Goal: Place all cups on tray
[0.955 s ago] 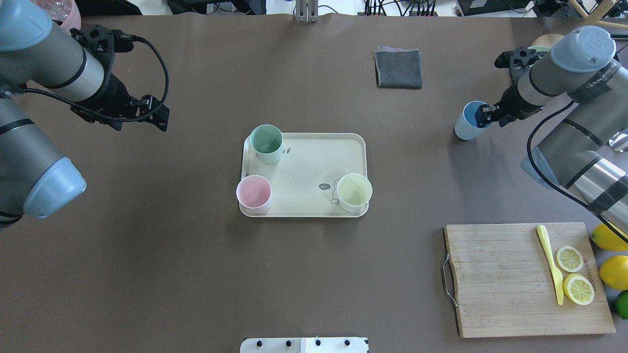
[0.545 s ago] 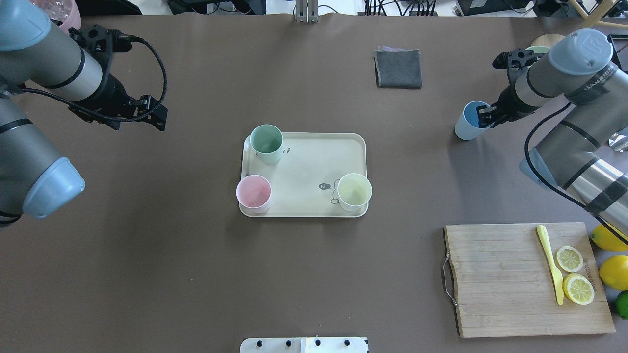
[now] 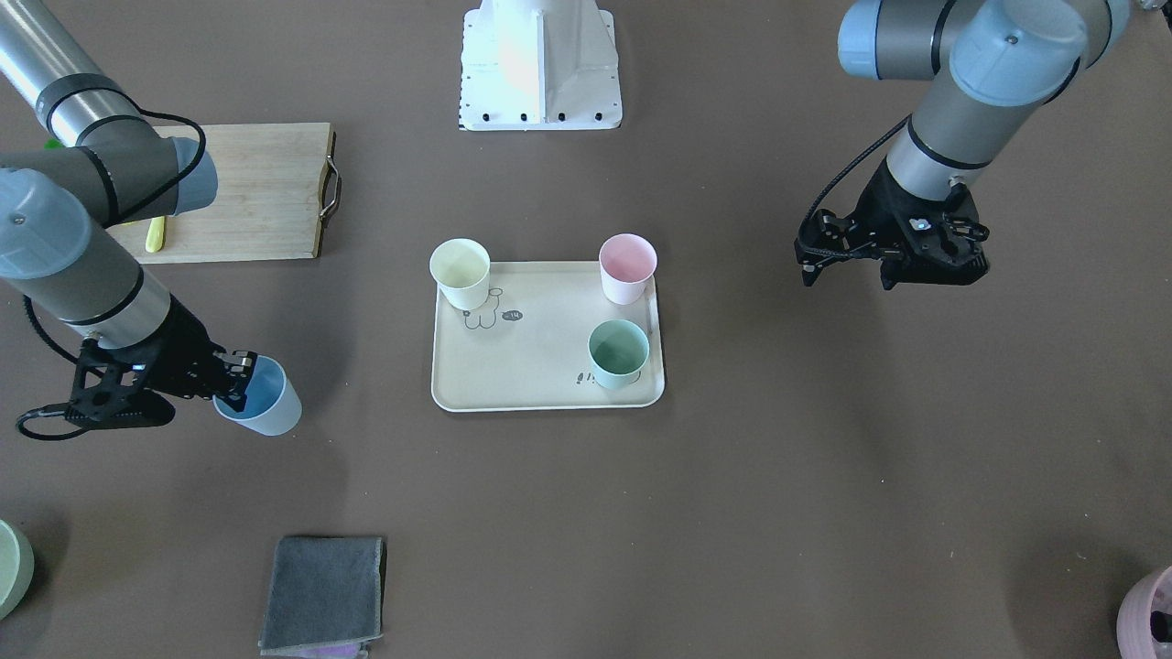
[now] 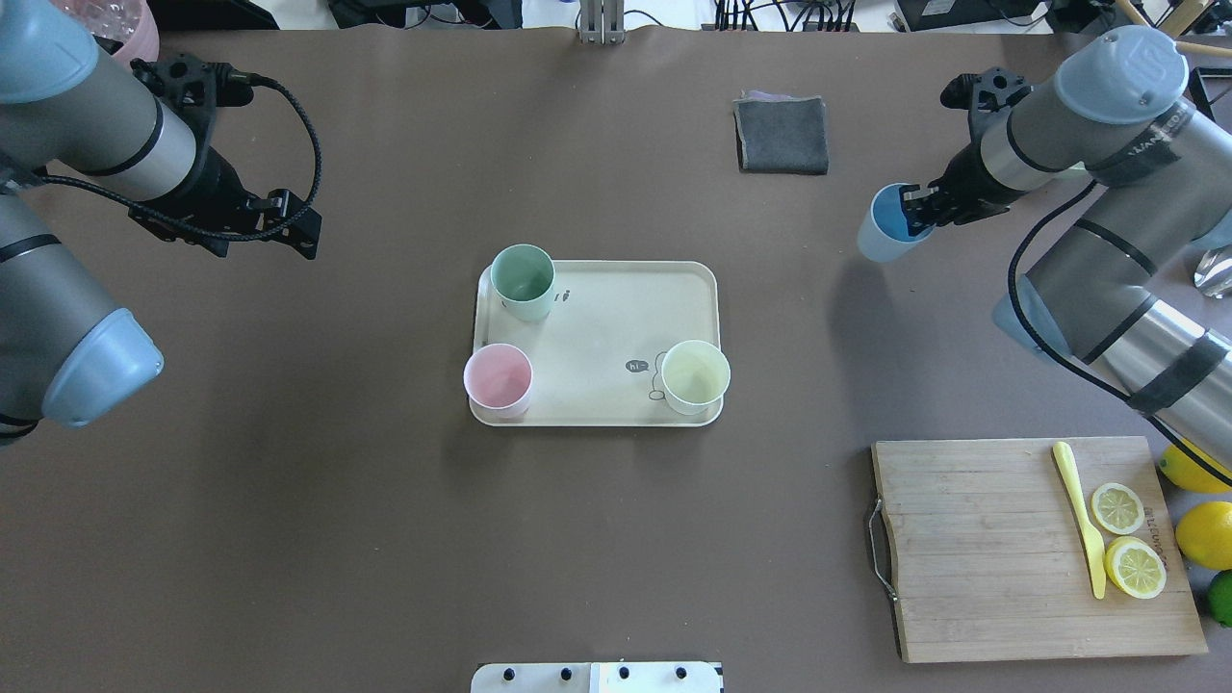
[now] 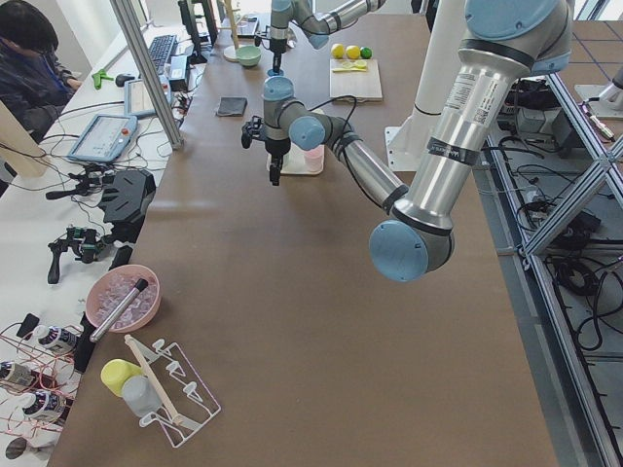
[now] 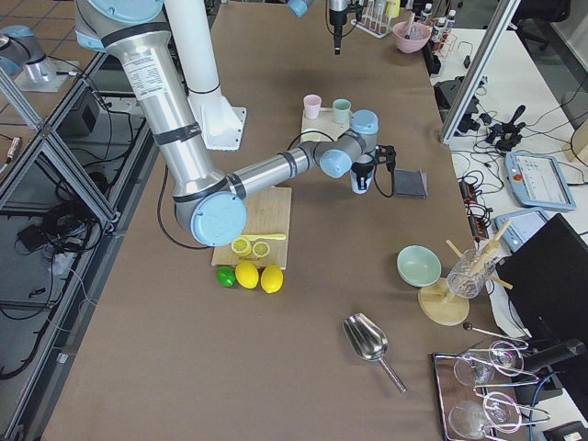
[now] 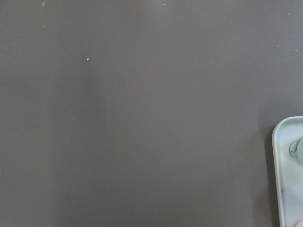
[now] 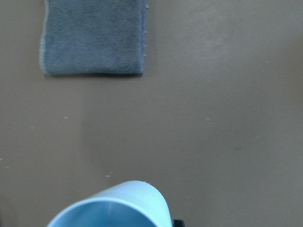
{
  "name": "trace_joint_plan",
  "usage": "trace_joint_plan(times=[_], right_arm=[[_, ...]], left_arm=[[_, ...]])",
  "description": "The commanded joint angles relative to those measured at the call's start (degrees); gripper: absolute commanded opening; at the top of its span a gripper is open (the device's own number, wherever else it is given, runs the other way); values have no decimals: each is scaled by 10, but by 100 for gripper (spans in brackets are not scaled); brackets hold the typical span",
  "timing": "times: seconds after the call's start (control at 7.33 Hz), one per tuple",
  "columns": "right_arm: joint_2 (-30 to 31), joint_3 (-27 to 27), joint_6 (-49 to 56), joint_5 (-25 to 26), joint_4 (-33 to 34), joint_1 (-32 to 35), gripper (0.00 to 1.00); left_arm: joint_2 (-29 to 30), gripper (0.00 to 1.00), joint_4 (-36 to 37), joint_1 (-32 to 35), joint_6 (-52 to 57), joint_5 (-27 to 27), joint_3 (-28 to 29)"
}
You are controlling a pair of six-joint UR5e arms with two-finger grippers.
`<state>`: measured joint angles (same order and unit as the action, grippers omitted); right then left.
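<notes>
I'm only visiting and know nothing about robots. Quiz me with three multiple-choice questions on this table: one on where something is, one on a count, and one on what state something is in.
1. In the overhead view, at which corner of the flat cream rectangular tray does the pale yellow tapered cup stand?
A. lower right
B. upper right
C. upper left

2. How many cups stand on the tray?
A. two
B. three
C. four

3. What is the state of the light blue tapered cup?
A. lying on its side on the tray
B. gripped at its rim by the right gripper, away from the tray
C. stacked inside another cup

Answers:
1 A: it stands at the tray's lower right corner.
2 B: the yellow one, the pale pink cup and the mint green cup are on it.
3 B: the gripper is closed on its rim, well to the tray's right.
</notes>
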<state>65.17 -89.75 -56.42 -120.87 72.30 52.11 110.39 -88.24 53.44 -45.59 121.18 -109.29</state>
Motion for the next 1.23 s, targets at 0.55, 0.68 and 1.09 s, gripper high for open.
trace_joint_plan(times=[0.55,0.68,1.09], right_arm=[[-156,37,-160,96,74,-135,90],[-157,40,-154,97,73,-132,100],[-160,38,-116,73,77,-89,100]], left_arm=[[-45,98,1,81,153,5,29],[-45,98,1,82,153,5,29],[-54,98,2,96,154,5,29]])
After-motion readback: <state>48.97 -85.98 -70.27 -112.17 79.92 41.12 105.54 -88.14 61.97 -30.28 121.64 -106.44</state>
